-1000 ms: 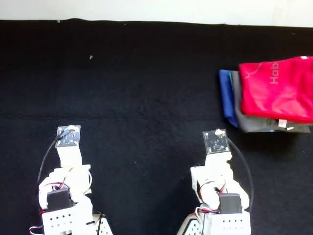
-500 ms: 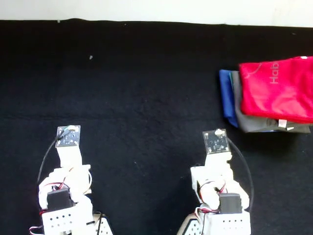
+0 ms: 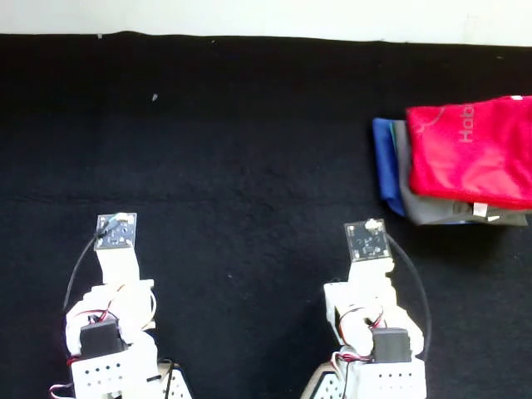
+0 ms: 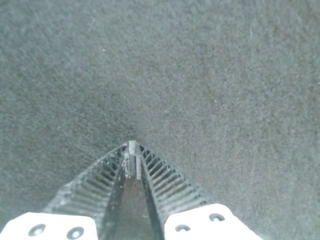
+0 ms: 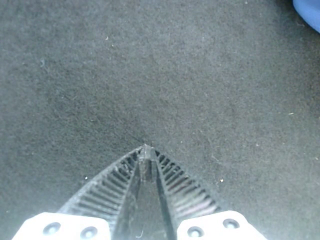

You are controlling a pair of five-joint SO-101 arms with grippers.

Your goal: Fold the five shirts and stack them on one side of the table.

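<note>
The table (image 3: pixel 249 158) is covered with a matte black, felt-like cloth (image 4: pixel 210 70) dotted with a few pale lint specks (image 3: pixel 155 97). Beyond its far edge runs a plain white band (image 3: pixel 266 17); whether this is wall or floor cannot be told. The light falls soft and even.

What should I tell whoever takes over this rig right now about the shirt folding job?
Left gripper: jaws shut, empty, above the table.
Right gripper: jaws shut, empty, likewise.
Shirts: one folded stack on the right arm's side, red shirt on top, grey shirt and blue shirt under it.
Done: folding and stacking look finished.
Left: confirm five shirts; three colours can be told.
</note>
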